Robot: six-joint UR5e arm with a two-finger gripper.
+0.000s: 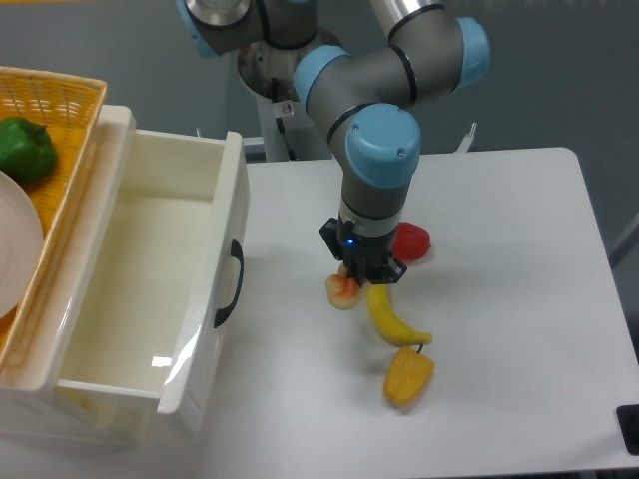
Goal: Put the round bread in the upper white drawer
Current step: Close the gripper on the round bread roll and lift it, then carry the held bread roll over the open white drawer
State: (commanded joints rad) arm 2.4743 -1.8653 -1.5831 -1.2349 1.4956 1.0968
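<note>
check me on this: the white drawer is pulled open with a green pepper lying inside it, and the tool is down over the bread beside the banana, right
Not quite. The white drawer is open, but nothing lies inside it. The green pepper sits in the yellow basket left of the drawer, as the camera view shows. Nor is the tool down over the bread: it holds the bread up, well above the table.

Bright, even overhead light; glare on white drawer (190, 369) front at 7 o'clock; soft shadows, slight blur throughout.
</note>
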